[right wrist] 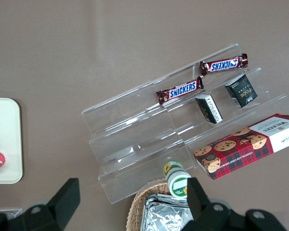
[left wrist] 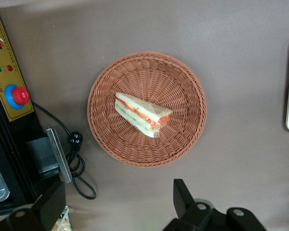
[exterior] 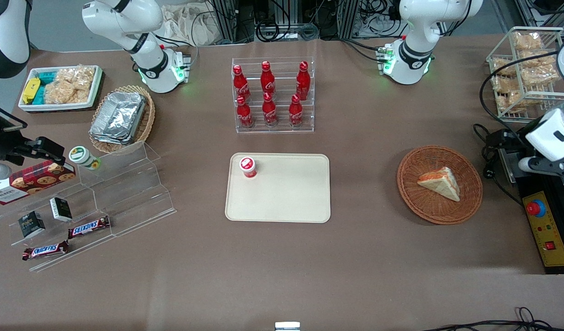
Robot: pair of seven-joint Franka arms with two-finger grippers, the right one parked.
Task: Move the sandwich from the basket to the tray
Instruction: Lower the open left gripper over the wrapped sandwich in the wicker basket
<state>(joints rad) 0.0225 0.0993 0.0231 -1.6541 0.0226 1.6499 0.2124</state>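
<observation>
Front view: the sandwich (exterior: 440, 183) lies in the basket (exterior: 413, 191) toward the working arm's end of the bench (exterior: 282, 266), well apart from the tray (exterior: 286, 197), which carries a red-capped bottle (exterior: 248, 167).

Left wrist view: the tool (left wrist: 118, 211) hangs above bare bench just beside the basket (left wrist: 182, 139), jaws wide and empty. The sandwich (left wrist: 142, 114) lies with its long axis slanted across the jaw line.

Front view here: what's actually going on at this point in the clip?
Nothing has been picked up yet. The sandwich lies in the round wicker basket toward the working arm's end of the table. The left arm's gripper hangs above the table beside the basket, fingers open and holding nothing. The beige tray, mid-table, holds only a small red-capped bottle in one corner, so the sandwich has not been moved.
</observation>
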